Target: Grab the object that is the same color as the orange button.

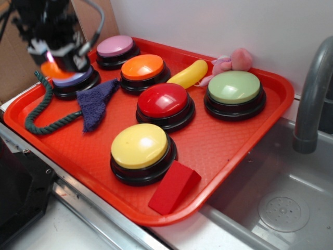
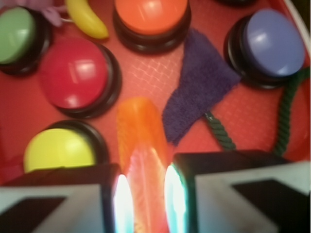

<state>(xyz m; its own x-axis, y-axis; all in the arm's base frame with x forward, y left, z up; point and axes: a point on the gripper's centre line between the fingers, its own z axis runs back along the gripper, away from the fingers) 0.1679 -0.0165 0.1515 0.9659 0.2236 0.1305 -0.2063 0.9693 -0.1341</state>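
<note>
My gripper (image 2: 146, 204) is shut on the small orange slice (image 2: 141, 145), which sticks out forward between the two fingers, held above the tray. In the exterior view the gripper (image 1: 57, 61) hangs over the back left corner, above the lilac-blue button (image 1: 73, 80), with the orange slice (image 1: 52, 69) showing under it. The large orange button (image 1: 142, 67) sits on its black base at the tray's back middle; it also shows at the top of the wrist view (image 2: 150, 12).
Red tray (image 1: 234, 140) holds pink (image 1: 115, 47), red (image 1: 165, 100), yellow (image 1: 139, 147) and green (image 1: 234, 87) buttons, a yellow banana toy (image 1: 189, 73), a purple cloth (image 1: 96, 99), a green rope (image 1: 44, 112), a red wedge block (image 1: 174, 187). Sink and faucet (image 1: 312, 99) at right.
</note>
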